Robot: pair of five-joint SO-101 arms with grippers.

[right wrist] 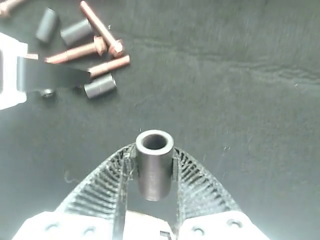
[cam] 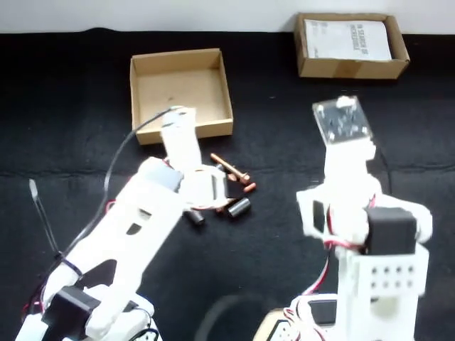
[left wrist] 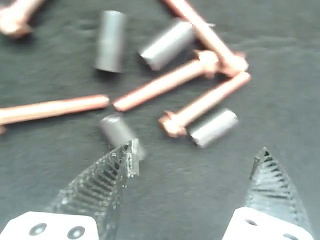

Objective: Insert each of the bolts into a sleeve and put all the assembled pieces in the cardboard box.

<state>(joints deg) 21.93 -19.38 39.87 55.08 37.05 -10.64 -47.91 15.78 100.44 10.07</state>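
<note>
Black table [left wrist: 280, 30] carries five copper bolts [left wrist: 165, 85] and four loose grey sleeves [left wrist: 167, 42] beneath the left gripper [left wrist: 197, 148], jaws apart. The right gripper [right wrist: 153, 154] clamps a fifth sleeve [right wrist: 154, 172].

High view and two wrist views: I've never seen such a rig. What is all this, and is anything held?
Two white robot arms stand at a black table. The high view looks down from a fixed camera; each wrist view comes from a camera on one arm. Copper bolts and grey sleeves lie loose in a pile near an open cardboard box. The left gripper hangs open over the pile, holding nothing. The right gripper is shut on one sleeve, its open end facing the camera.
</note>
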